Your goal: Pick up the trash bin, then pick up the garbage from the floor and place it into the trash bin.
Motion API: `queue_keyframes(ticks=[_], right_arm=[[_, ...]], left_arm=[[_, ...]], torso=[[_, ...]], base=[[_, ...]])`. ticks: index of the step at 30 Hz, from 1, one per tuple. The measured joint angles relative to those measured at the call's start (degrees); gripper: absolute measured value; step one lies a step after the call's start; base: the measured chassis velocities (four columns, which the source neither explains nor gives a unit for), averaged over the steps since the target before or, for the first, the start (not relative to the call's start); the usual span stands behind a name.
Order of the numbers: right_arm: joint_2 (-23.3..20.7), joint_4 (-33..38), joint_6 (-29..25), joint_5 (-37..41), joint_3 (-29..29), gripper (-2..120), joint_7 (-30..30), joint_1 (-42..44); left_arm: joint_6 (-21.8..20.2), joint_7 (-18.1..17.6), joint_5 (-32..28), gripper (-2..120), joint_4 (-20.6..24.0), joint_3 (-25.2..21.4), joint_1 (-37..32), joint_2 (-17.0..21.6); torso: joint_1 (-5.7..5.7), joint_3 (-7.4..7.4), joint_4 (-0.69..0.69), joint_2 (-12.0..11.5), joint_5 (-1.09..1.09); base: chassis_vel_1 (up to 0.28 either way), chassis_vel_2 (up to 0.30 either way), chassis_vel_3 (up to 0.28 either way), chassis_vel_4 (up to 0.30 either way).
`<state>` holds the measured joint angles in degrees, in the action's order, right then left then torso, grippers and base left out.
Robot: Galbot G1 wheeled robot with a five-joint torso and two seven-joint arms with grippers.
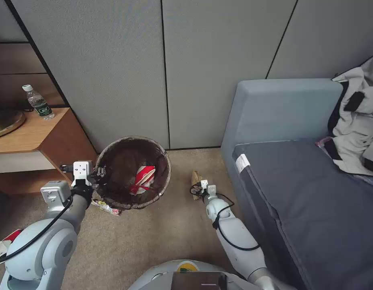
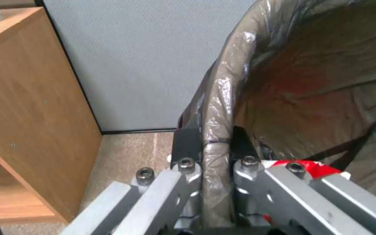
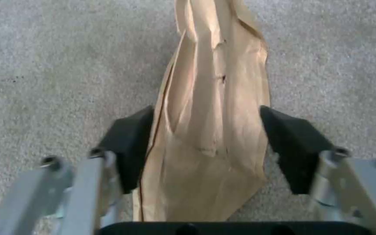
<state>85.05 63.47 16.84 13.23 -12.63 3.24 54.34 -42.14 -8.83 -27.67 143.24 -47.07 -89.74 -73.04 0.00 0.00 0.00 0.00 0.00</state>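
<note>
Right gripper (image 3: 205, 147) straddles the tan paper bag (image 3: 214, 107) on the carpet, fingers spread — pickup step. Left gripper (image 2: 212, 150) pinches the trash bin (image 1: 134, 173) rim; next: close, lift, carry to bin.

Left arm bent forward at the elbow, left end effector (image 2: 210, 147) clamped on the trash bin (image 1: 133, 173) rim, one finger each side, right arm stretched low, right end effector (image 3: 207, 143) straddling the tan paper bag (image 3: 210, 124), pads parted around it
</note>
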Motion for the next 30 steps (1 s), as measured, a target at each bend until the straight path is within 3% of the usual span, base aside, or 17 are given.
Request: queue_keyframes(ticks=[16,30], right_arm=[[0.0,-1.2,-0.3,0.0,-0.1,0,-0.4,0.0],[-0.4,-0.9,-0.6,0.1,-0.8,0,-0.5,0.1]], left_arm=[[0.0,0.0,0.0,2,0.0,0.0,0.0,0.0],[0.0,0.0,-0.2,2,0.0,0.0,-0.1,0.2]], torso=[[0.0,0.0,0.0,0.0,0.0],[0.0,0.0,0.0,0.0,0.0]], base=[[0.0,0.0,0.0,0.0],[0.0,0.0,0.0,0.0]])
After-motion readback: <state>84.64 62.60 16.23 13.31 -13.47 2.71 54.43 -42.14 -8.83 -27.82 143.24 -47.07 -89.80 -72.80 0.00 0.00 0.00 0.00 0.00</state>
